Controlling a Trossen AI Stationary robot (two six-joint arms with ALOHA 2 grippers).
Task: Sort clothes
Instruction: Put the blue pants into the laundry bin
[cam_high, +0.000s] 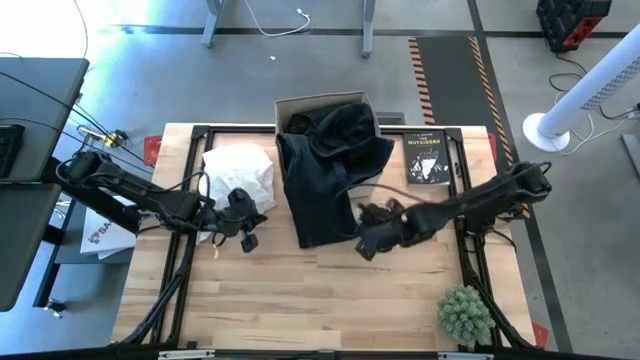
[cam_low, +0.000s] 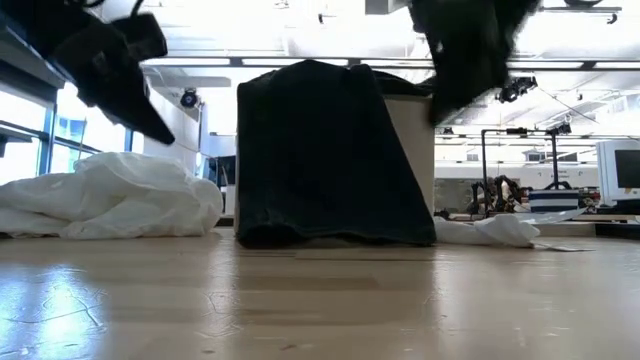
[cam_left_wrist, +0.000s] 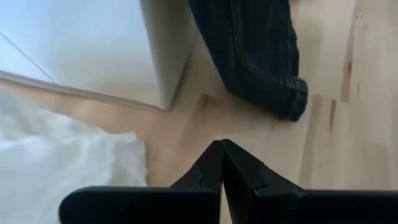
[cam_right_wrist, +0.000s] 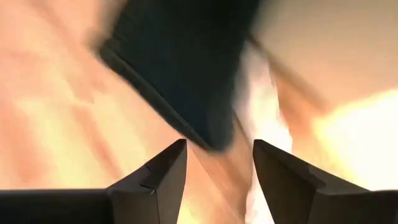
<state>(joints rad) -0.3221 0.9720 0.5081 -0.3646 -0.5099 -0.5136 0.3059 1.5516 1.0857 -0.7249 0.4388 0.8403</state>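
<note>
A large black garment (cam_high: 320, 190) hangs out of the cardboard box (cam_high: 325, 105) at the far middle, and its lower end lies on the table; it also shows in the low view (cam_low: 330, 150). More black clothes (cam_high: 345, 125) fill the box. A white garment (cam_high: 240, 172) lies in a heap to the left of the box. My left gripper (cam_high: 250, 215) is shut and empty above the table, between the white heap and the black garment (cam_left_wrist: 222, 155). My right gripper (cam_high: 368, 240) is open and empty near the black garment's lower right corner (cam_right_wrist: 217, 162).
A black paperback book (cam_high: 428, 157) lies at the far right. A small green plant (cam_high: 465, 312) stands at the near right corner. A thin white cloth (cam_low: 490, 230) lies beside the box on its right. Bare wood lies along the table's near side (cam_high: 300, 300).
</note>
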